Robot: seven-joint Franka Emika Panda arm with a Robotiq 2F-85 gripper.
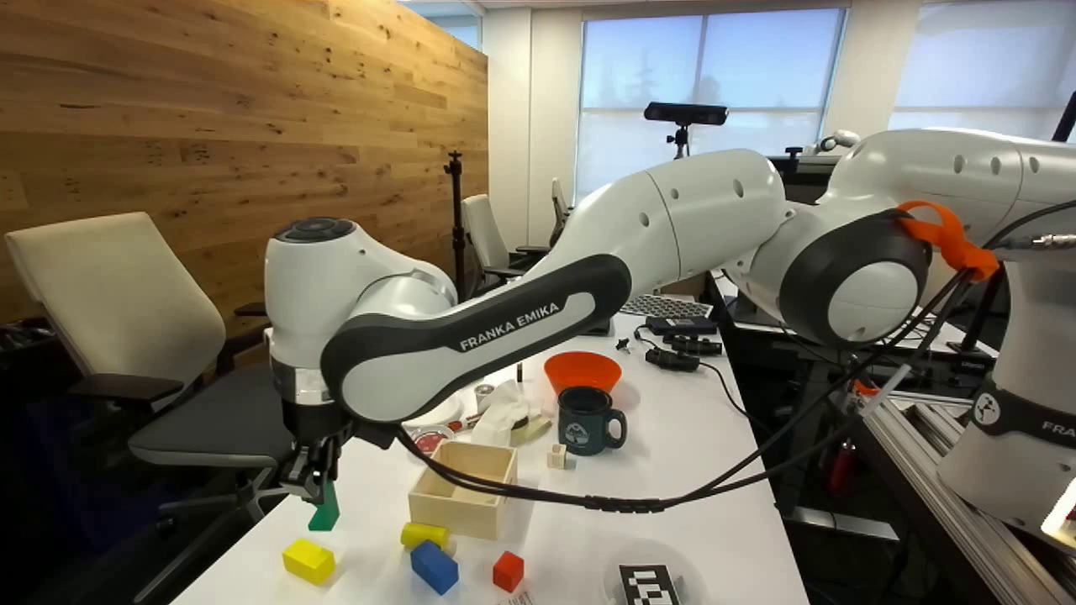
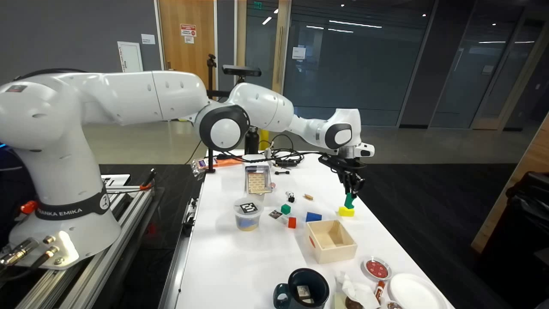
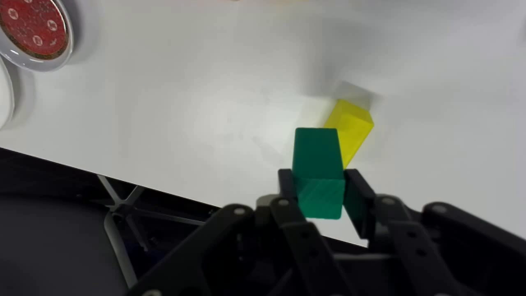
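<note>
Gripper point(image 3: 320, 192) holds green blk point(image 3: 318, 154), jaws snug vs 2 opposite sides. Wrist view: yellow blk point(image 3: 354, 123) at 1 o'clock of it, partly hidden. In an exterior view a gap shows btwn these 2; wooden box point(image 1: 454, 512) sits at 3 o'clock of green blk, blue blk point(image 1: 435, 568) & red cube point(image 1: 508, 571) approx. 4 o'clock.

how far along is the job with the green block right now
Done: the grasp looks complete, with the green block clamped in the gripper.
In hand: the block seems raised off the table near the yellow block; an exterior view shows a gap between the two.
Left: probably setting it down and letting go, as the jaws are closed on its sides.
</note>
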